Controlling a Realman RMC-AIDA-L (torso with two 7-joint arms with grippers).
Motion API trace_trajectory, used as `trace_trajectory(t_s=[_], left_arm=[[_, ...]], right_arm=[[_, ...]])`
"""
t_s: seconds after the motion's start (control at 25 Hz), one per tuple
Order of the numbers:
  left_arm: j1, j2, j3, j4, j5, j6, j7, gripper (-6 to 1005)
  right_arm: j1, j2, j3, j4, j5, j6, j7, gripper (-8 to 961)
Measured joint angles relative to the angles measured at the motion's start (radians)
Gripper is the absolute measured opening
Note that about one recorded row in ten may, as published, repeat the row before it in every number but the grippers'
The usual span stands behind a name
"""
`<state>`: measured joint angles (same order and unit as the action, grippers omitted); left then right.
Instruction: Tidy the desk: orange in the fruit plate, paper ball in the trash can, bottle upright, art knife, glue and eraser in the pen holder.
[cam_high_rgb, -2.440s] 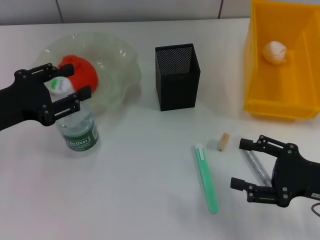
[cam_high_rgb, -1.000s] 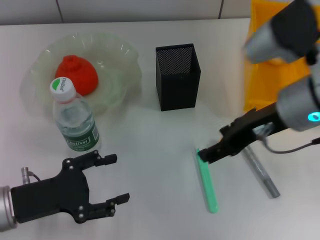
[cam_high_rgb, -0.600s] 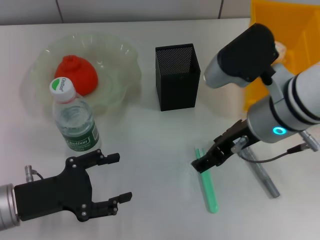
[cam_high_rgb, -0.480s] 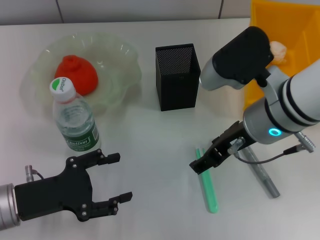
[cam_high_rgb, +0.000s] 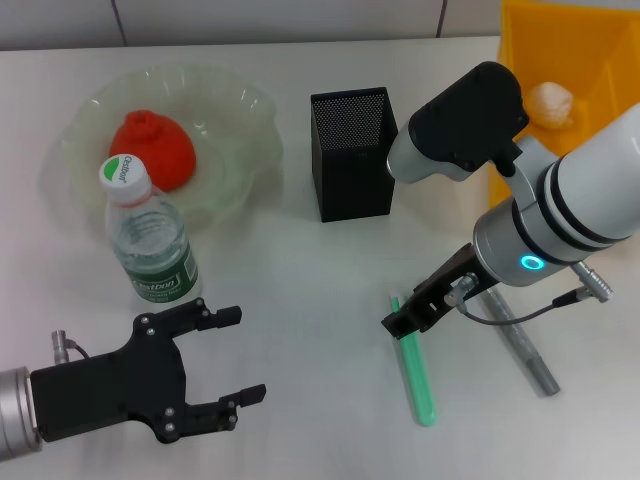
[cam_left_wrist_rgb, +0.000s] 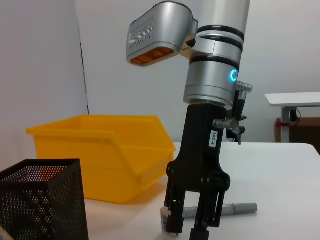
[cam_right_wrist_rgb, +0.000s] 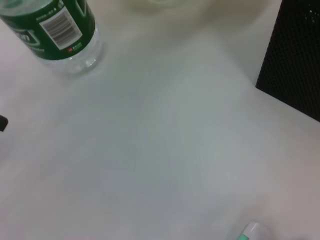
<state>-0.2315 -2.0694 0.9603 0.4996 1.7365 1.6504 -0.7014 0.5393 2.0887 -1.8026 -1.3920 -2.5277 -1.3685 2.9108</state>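
The orange lies in the clear fruit plate. In front of the plate the bottle stands upright. The paper ball sits in the yellow trash can. The green art knife and the grey glue stick lie on the table in front of the black mesh pen holder. My right gripper hangs open over the knife's far end. In the head view the eraser is hidden, but in the left wrist view the eraser shows beside the right gripper's fingers. My left gripper is open and holds nothing at the front left.
The right arm's body reaches in over the table between the pen holder and the trash can. In the right wrist view the bottle's base, a corner of the pen holder and the knife's tip show.
My left gripper let go of the upright bottle and drew back to the front left. The right arm swung in from the right and came down over the knife's far end, covering the eraser.
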Motion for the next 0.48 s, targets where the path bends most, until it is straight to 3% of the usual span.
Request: trace_trajectory(t_s=[0.28, 0.48], left_arm=[[-0.004, 0.0, 0.0, -0.007, 0.0, -0.002, 0.003, 797], [-0.005, 0.0, 0.0, -0.007, 0.0, -0.003, 0.003, 797]], right_arm=[[0.02, 0.002, -0.012, 0.05, 0.003, 0.026, 0.0, 586], [0.04, 0.002, -0.015, 0.086, 0.007, 0.043, 0.0, 587]])
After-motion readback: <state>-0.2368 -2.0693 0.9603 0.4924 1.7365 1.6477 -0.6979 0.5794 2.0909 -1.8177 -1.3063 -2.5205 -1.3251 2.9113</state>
